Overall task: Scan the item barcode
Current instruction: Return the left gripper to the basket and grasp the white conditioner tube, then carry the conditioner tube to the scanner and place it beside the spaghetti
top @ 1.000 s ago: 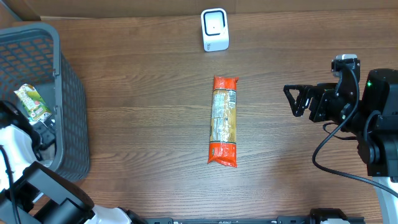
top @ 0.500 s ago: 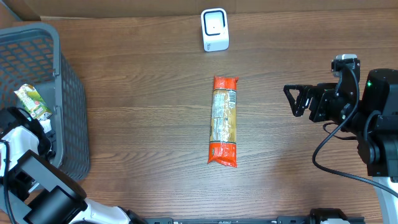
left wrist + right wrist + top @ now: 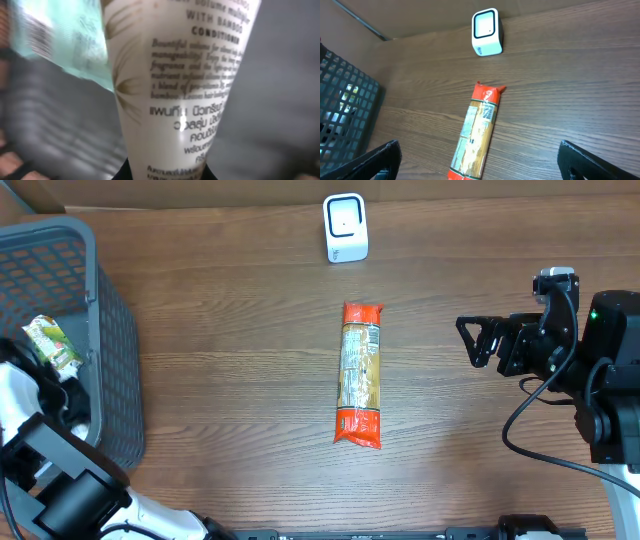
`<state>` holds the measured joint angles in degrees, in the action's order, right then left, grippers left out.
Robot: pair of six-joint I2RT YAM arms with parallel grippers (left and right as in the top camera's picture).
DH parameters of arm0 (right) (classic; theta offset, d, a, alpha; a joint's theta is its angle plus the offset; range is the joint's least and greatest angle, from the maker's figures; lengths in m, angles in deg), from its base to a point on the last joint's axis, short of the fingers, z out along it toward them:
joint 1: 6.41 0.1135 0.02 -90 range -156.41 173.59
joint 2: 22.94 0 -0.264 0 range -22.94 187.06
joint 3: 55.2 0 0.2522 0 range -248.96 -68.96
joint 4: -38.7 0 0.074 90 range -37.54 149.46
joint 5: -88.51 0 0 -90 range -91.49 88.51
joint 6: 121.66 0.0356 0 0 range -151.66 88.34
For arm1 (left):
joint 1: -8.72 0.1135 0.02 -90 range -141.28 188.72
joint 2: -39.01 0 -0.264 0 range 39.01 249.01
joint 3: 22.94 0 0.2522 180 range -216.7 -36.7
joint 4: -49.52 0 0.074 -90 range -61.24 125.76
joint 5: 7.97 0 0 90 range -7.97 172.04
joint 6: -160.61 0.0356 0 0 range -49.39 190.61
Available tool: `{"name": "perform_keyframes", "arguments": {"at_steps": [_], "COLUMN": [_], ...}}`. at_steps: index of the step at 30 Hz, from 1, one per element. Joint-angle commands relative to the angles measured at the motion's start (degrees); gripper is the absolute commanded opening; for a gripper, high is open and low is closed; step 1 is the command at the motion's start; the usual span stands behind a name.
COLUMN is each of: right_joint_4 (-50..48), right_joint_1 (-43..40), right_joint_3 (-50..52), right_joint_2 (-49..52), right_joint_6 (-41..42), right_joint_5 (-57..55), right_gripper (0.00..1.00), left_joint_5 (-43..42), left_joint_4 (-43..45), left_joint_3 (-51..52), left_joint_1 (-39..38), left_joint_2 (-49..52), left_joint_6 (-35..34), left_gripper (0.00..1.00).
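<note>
although the small print blurs, the white conditioner tube (image 3: 170, 90) that fills the left wrist view reads "with bamboo" and "conditioner" in dark capitals, with italic lines below and then rows of thai script. behind it, a blurred teal pack (image 3: 50, 40) shows barcode-like stripes. the tube sits inside the grey basket (image 3: 110, 330) at the table's (image 3: 230, 380) left edge, where the left gripper (image 3: 62, 388) reaches down beside a green packet (image 3: 52, 343); its jaws are clenched on the tube's lower end. a long orange-ended pasta packet (image 3: 362, 373) lies flat mid-table, its label too small to read. the white scanner (image 3: 346, 227) stands at the far edge. the right gripper (image 3: 468, 342) hovers tilted downward over the right side, pointing towards the packet, jaws spread wide and empty.
</note>
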<state>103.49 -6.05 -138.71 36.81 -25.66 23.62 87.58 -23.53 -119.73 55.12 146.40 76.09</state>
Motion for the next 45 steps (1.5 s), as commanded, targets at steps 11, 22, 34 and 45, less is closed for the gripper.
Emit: {"name": "perform_keyframes", "arguments": {"at_steps": [11,22,34,45], "right_joint_4": [-0.22,-0.2,-0.2,-0.2], "right_joint_1": [-0.31,-0.33,-0.31,-0.33], "right_joint_3": [-1.77,-1.77,-1.77,-1.77], "right_joint_2": [-0.15,-0.15,-0.15,-0.15], "right_joint_6": [0.17,0.17,0.17,0.17], "right_joint_5": [0.02,0.02,0.02,0.02], "right_gripper": [1.0,1.0,1.0,1.0], "left_joint_5": [-4.09,-7.45,-10.1,-17.59], "left_joint_4": [-16.09,-23.41,-21.2,14.1], "left_joint_3": [-47.41,-63.1,-38.1,1.68], "left_joint_1": [-16.55,-37.77,-59.63,-67.84], "left_joint_2": [-1.86,-6.6,-2.47,-2.45], "left_joint_6": [-3.43,-13.75,-25.73,-43.47], "left_gripper": [0.04,0.04,0.04,0.04]}}
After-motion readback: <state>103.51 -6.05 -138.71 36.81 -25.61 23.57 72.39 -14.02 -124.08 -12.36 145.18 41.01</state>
